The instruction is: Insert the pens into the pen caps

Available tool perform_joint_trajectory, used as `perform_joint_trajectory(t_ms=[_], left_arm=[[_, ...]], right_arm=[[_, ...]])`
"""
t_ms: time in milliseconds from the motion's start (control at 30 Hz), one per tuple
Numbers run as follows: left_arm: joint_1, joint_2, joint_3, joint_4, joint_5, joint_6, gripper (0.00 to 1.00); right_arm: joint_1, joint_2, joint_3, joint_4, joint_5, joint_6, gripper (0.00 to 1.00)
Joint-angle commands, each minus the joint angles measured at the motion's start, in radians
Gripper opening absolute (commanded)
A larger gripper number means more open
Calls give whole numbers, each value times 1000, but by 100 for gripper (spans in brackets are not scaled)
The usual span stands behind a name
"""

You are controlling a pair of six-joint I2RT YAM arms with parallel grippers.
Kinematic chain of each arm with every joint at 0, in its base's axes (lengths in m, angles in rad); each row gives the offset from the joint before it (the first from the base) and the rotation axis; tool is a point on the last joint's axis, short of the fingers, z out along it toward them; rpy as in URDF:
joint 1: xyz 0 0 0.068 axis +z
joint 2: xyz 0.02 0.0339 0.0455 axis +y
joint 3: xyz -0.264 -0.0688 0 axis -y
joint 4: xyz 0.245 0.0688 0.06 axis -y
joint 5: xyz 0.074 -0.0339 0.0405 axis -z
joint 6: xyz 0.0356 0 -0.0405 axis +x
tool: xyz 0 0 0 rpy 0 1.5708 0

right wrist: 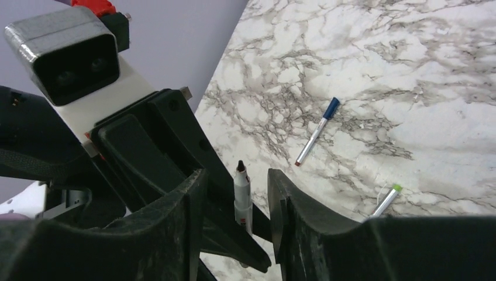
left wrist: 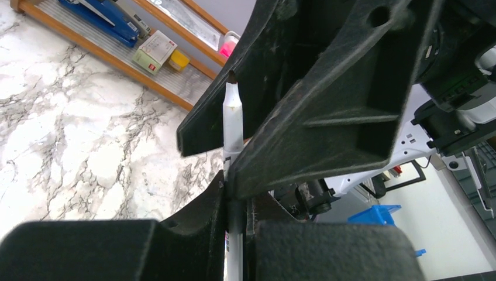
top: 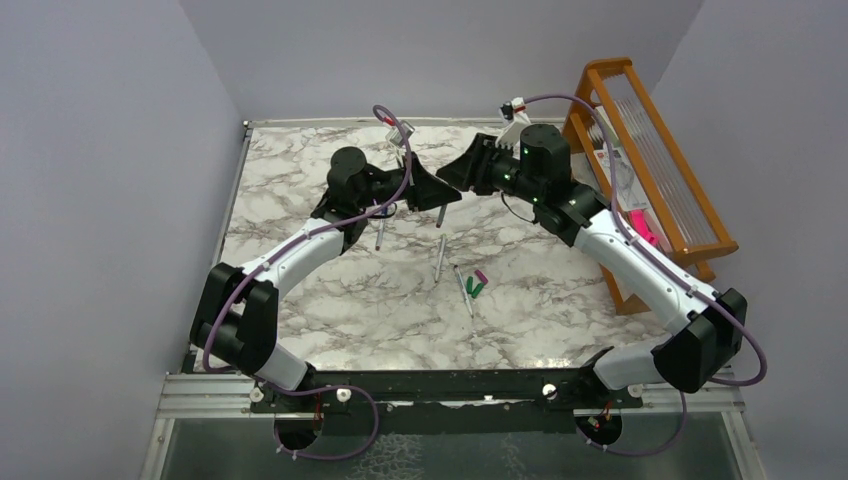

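My left gripper (left wrist: 237,196) is shut on a grey pen (left wrist: 233,126), held upright with its bare dark tip uppermost. That pen (right wrist: 242,196) stands in the gap of my open right gripper (right wrist: 237,181), touching neither finger. The two grippers, left (top: 440,192) and right (top: 464,175), meet above the back middle of the table. On the marble lie a pen with a blue cap on it (top: 380,232), a second pen (top: 441,255) and a third (top: 463,290). Beside the third pen lie a magenta cap (top: 481,275) and two green caps (top: 474,288).
A wooden rack (top: 650,170) stands along the right edge of the table, holding a pink object (top: 640,225) and, in the left wrist view, a blue stapler (left wrist: 105,14) and a small box (left wrist: 155,51). Grey walls close in on the left and back.
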Motion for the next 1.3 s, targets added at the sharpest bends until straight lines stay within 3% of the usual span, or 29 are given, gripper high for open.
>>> perform_joint_trajectory(t_ms=[0, 100, 233, 333, 400, 500, 767, 867, 1033, 1200, 1267], left_arm=[[-4, -11, -29, 36, 21, 34, 0], [-4, -10, -37, 36, 33, 37, 0], [-4, -10, -33, 36, 39, 45, 0], [-4, -7, -32, 36, 43, 47, 0], [-5, -7, -35, 35, 37, 47, 0], [-3, -2, -46, 36, 12, 48, 0], [-3, 16, -58, 36, -8, 40, 0], [-2, 20, -60, 36, -22, 41, 0], [-4, 23, -61, 36, -19, 40, 0], [-3, 18, -72, 36, -20, 41, 0], [-3, 17, -75, 35, -23, 41, 0]], right_arm=[[-10, -58, 43, -25, 96, -22, 47], [-57, -71, 79, -92, 157, -25, 48], [-133, -39, 162, -337, 284, -16, 38], [-154, -17, 172, -437, 318, -98, 34], [-155, -16, 141, -483, 317, -129, 28], [-154, -35, 55, -519, 301, -146, 3], [-154, -102, -230, -487, 179, -51, 1], [-131, -101, -321, -449, 141, 1, 10], [-63, -54, -377, -447, 178, 74, 40], [-43, 2, -370, -447, 202, 107, 50], [-34, 33, -349, -456, 218, 114, 58]])
